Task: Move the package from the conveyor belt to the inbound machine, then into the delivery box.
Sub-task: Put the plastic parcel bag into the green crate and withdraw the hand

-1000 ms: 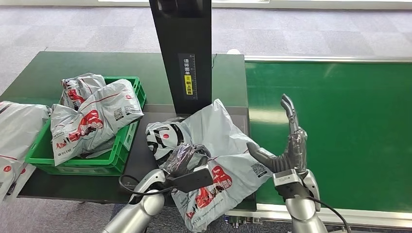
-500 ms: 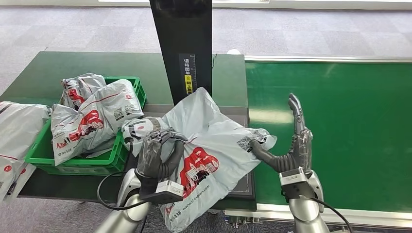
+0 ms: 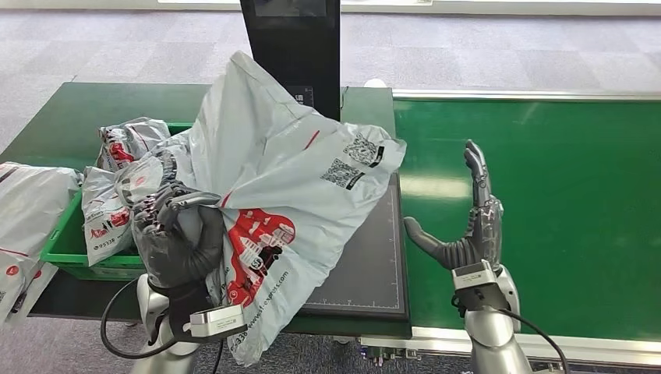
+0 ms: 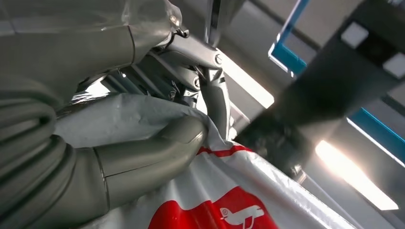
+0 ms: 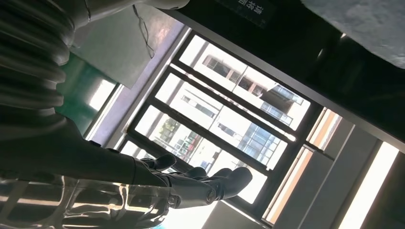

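A large grey plastic package [image 3: 288, 179] with red print and QR labels hangs lifted above the black platform of the inbound machine [image 3: 366, 257]. My left hand [image 3: 178, 238] grips the middle of its left side; in the left wrist view the thumb [image 4: 157, 148] presses the grey and red film [image 4: 229, 200]. My right hand [image 3: 466, 230] stands open and upright over the green conveyor belt [image 3: 546, 195], just right of the platform, apart from the package. The green delivery box [image 3: 86, 261] at left holds other grey packages [image 3: 117, 152].
The machine's black post [image 3: 300, 35] rises behind the lifted package. More grey packages [image 3: 27, 210] lie at the left table edge. The dark green table [image 3: 101, 105] stretches behind the box. The right wrist view looks up at windows past my right hand [image 5: 191, 183].
My left hand has raised the package off the platform and swung it up and left, so it now covers much of the post and box. My right hand has let go and stays open.
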